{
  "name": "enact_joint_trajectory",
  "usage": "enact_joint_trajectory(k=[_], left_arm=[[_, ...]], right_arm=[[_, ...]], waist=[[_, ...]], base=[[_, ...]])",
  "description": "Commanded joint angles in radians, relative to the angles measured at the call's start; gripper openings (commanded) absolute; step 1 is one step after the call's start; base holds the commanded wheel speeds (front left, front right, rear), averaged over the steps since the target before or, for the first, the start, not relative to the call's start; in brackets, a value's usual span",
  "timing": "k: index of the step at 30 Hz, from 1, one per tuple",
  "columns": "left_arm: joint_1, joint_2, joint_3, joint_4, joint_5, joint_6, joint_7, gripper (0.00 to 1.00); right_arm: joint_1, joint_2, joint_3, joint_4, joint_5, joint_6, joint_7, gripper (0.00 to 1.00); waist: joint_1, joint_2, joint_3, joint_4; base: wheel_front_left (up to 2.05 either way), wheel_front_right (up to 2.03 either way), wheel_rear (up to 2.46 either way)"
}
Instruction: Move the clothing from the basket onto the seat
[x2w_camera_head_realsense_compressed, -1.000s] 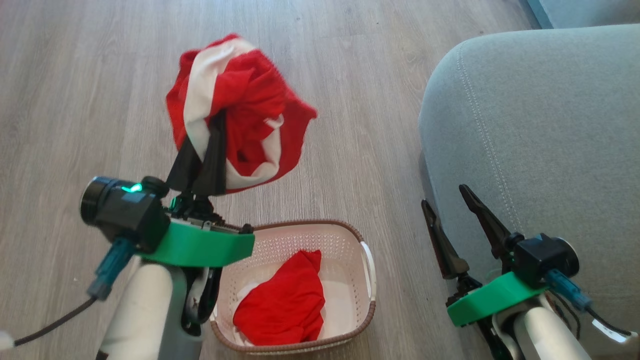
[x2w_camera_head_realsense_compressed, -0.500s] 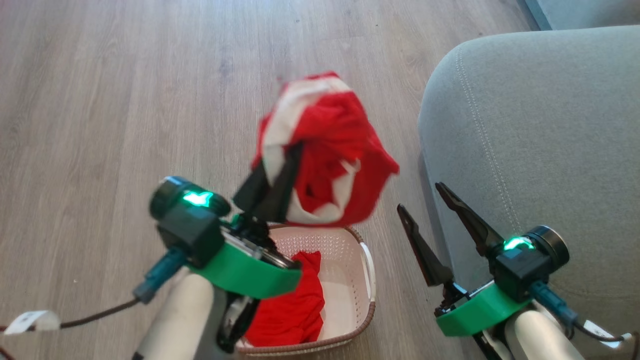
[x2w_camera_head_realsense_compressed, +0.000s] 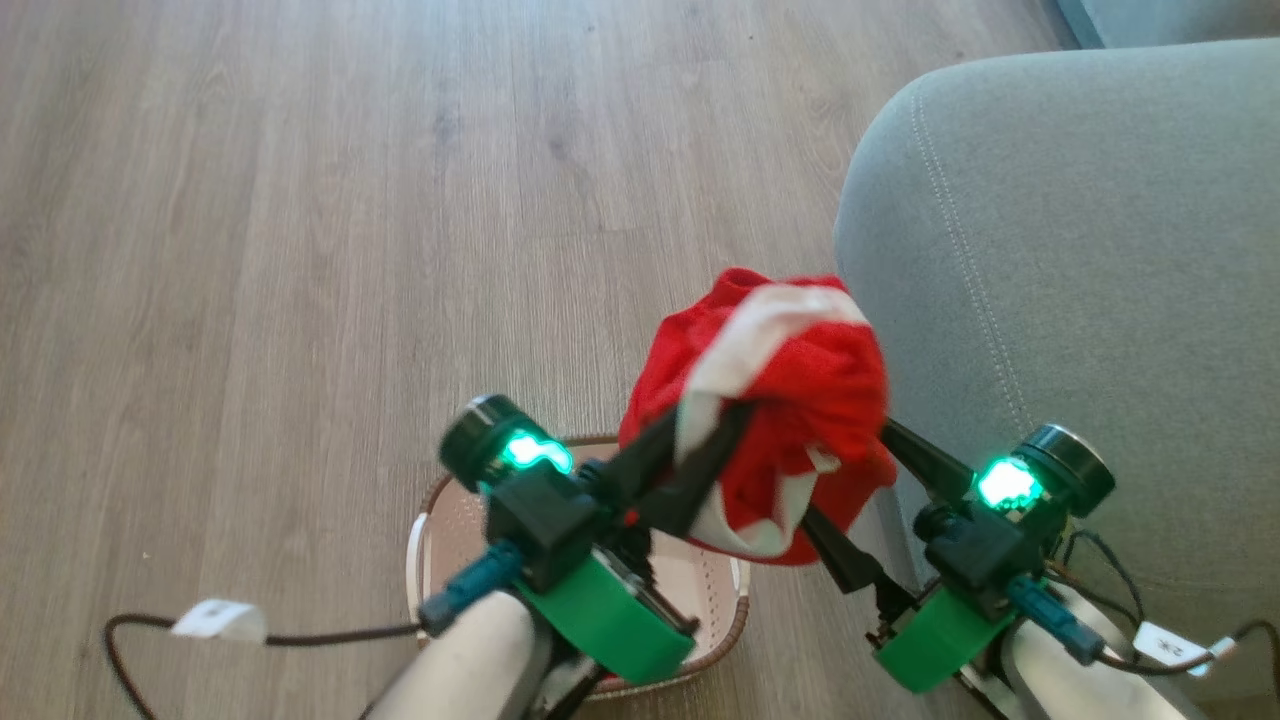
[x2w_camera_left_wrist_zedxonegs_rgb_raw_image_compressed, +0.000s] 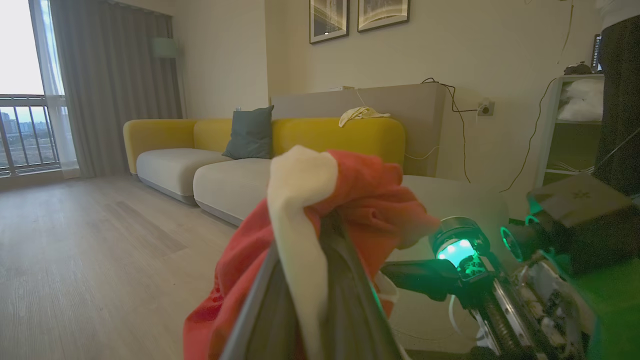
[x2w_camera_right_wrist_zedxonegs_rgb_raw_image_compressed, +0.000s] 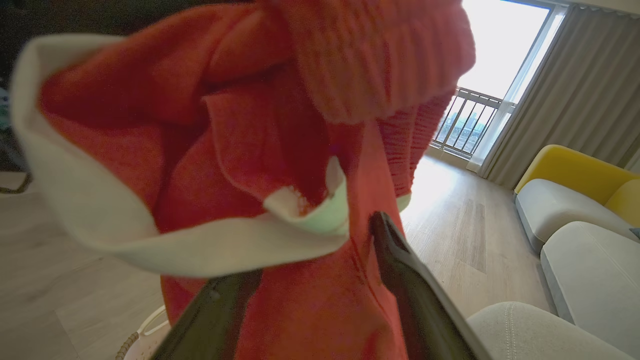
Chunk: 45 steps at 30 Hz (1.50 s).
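Over a wood floor (x2w_camera_head_realsense_compressed: 300, 250), the clothing (x2w_camera_head_realsense_compressed: 790, 400) is being carried rightward. A second ago it was hanging over bare floor. Now it is being held above the right side of the basket (x2w_camera_head_realsense_compressed: 745, 600), just beside the seat (x2w_camera_head_realsense_compressed: 1080, 250). It is being pinched by the left gripper (x2w_camera_head_realsense_compressed: 715, 425), which is almost fully closed on the fabric. The right gripper (x2w_camera_head_realsense_compressed: 870, 500) is being kept spread wide, with fingers on either side of the bundle and not clamped on it. The seat's rounded edge is being neared, and plenty of open seat is being left free beyond it.
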<state>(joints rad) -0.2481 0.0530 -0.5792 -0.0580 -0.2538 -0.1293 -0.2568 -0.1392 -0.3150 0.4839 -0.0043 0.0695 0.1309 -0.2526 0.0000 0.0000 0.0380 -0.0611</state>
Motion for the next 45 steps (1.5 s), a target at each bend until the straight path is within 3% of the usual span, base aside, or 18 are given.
enact_joint_trajectory(k=[1,8,15,16,17,27,28,29,45], left_arm=[[-0.07,0.007,-0.001,-0.036,-0.002,-0.001,-0.005,0.0],[-0.118,0.052,-0.122,-0.02,-0.053,-0.001,-0.005,0.0],[-0.135,0.053,-0.153,0.014,-0.083,-0.001,-0.005,0.0],[-0.135,0.052,-0.153,0.019,-0.086,-0.001,-0.005,0.0],[-0.135,0.051,-0.152,0.023,-0.088,-0.001,-0.005,0.0],[-0.13,0.053,-0.146,0.043,-0.093,-0.001,-0.005,0.0],[-0.127,0.052,-0.138,0.042,-0.087,-0.001,-0.005,0.39],[-0.122,0.052,-0.136,0.048,-0.087,-0.001,-0.005,1.0],[-0.023,0.064,-0.04,0.104,-0.009,-0.001,-0.005,1.0]], right_arm=[[-0.047,-0.024,0.026,-0.018,-0.019,0.0,-0.009,1.0],[-0.129,-0.045,0.105,0.011,-0.045,0.0,-0.009,1.0],[-0.153,0.002,0.123,0.027,-0.046,0.0,-0.009,1.0],[-0.151,0.014,0.118,0.029,-0.041,0.0,-0.009,0.41],[-0.148,0.026,0.112,0.027,-0.035,0.0,-0.009,0.0],[-0.109,0.095,0.05,0.0,0.001,0.0,-0.009,0.0],[-0.107,0.097,0.044,-0.003,0.001,0.0,-0.009,0.0],[-0.104,0.1,0.036,-0.005,0.001,0.0,-0.009,0.0],[-0.055,0.111,-0.175,-0.009,-0.006,0.0,-0.009,0.0]], waist=[[0.0,0.0,0.007,0.002],[0.0,0.0,0.019,0.011],[0.0,0.0,0.021,0.023],[0.0,0.0,0.021,0.024],[0.0,0.0,0.021,0.026],[0.0,0.0,0.015,0.034],[0.0,0.0,0.013,0.033],[0.0,0.0,0.011,0.033],[0.0,0.0,-0.008,0.035]], base=[[0.0,0.0,0.0],[0.0,0.0,0.0],[0.0,0.0,0.0],[0.0,0.0,0.0],[0.0,0.0,0.0],[0.0,0.0,0.0],[0.0,0.0,0.0],[0.0,0.0,0.0],[0.0,0.0,0.0]])
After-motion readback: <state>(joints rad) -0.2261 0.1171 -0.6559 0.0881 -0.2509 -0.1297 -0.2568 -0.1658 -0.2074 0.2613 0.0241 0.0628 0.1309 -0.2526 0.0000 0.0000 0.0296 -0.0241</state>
